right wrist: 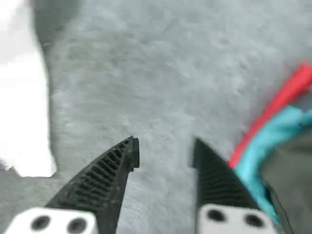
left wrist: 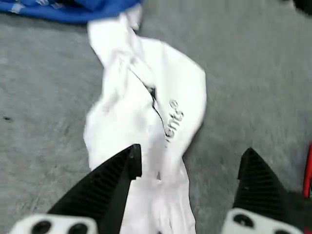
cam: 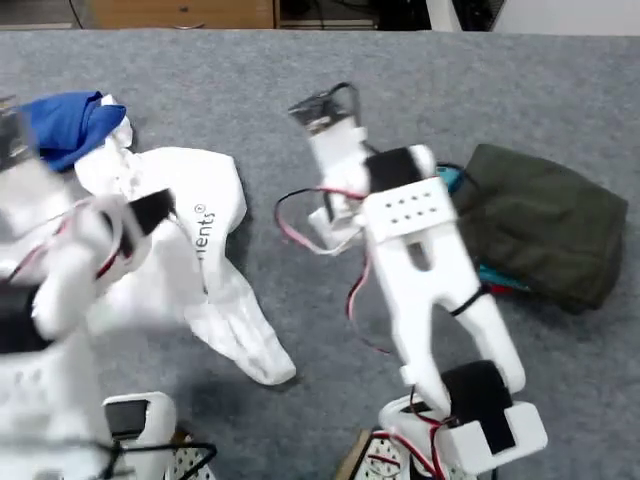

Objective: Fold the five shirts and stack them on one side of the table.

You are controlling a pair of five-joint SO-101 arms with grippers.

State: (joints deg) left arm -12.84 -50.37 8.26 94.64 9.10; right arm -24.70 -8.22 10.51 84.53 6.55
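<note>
A crumpled white shirt [cam: 205,250] [left wrist: 146,112] lies on the grey table at the left. Touching its far end is a blue shirt [cam: 68,125] [left wrist: 73,9]. My left gripper [left wrist: 190,163] [cam: 150,212] hangs open high above the white shirt, holding nothing. At the right sits a folded pile with an olive shirt [cam: 545,222] [right wrist: 287,175] on top and teal [right wrist: 273,136] and red [right wrist: 287,92] shirts under it. My right gripper [right wrist: 165,148] [cam: 322,108] is open over bare table between the white shirt [right wrist: 22,107] and the pile.
The grey table [cam: 300,340] has free room in the middle and along the far side. Both arms' bases and red cables [cam: 300,235] sit at the near edge. Wooden furniture [cam: 180,12] stands beyond the far edge.
</note>
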